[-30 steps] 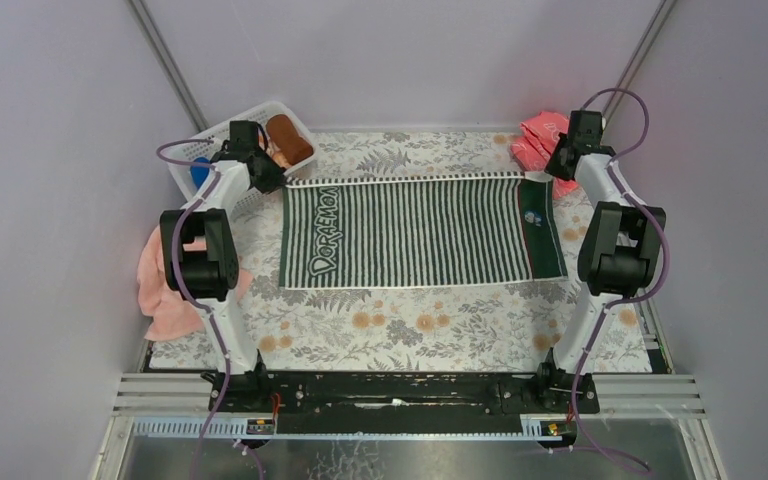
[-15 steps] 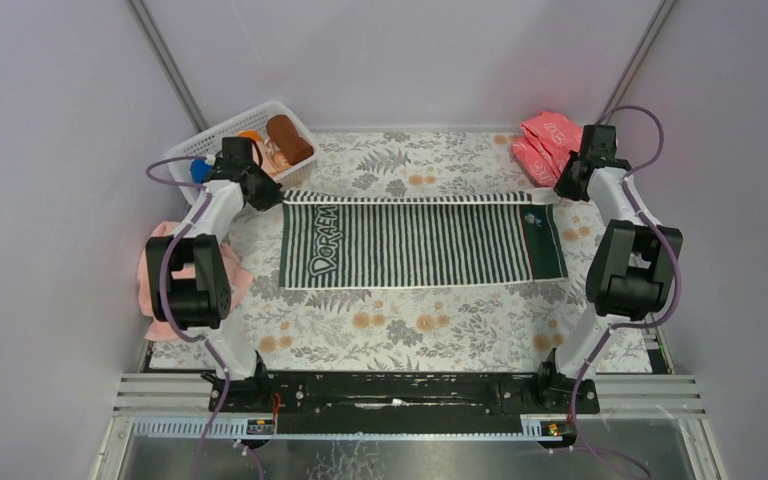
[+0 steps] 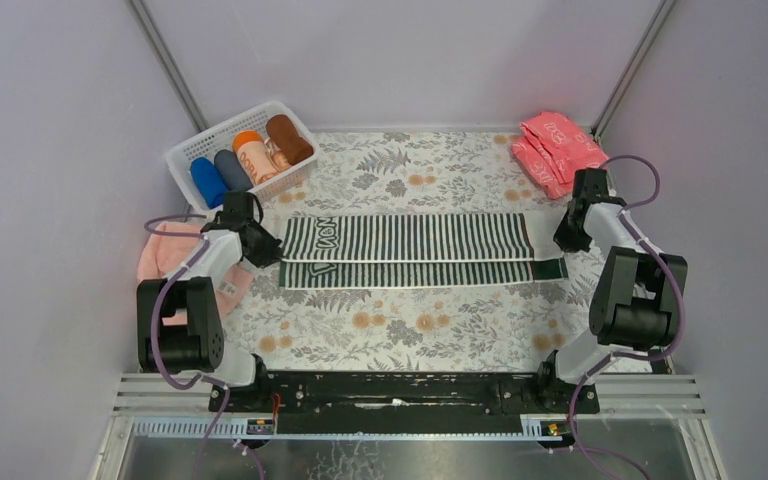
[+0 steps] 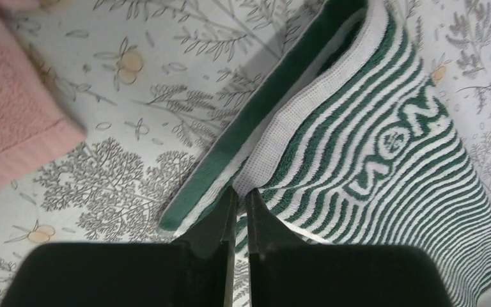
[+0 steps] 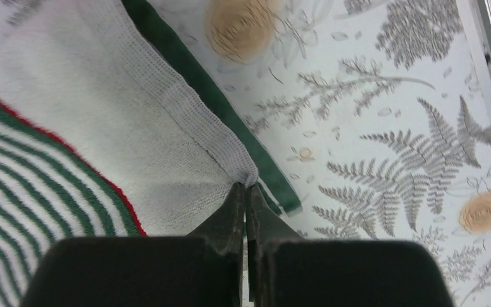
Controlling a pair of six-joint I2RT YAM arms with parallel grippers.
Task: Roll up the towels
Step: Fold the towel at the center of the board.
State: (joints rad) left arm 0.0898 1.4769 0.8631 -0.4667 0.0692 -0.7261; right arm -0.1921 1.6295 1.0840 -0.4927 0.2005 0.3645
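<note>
The green-and-white striped towel lies across the middle of the table, its far half folded forward over the near half. My left gripper is shut on the towel's left far corner, pinched at the white hem. My right gripper is shut on the right far corner, white side up. A pale pink towel lies crumpled at the table's left edge, also showing in the left wrist view. A rust-brown rolled towel sits in the basket.
A white basket at the back left holds several rolled towels, blue, grey, orange and brown. Folded red-pink cloths lie at the back right corner. The tabletop has a floral cover.
Both grippers have pulled the striped towel's far edge toward the near side, folding the towel lengthwise in half. The basket's rolls are now uncovered by the left arm.
</note>
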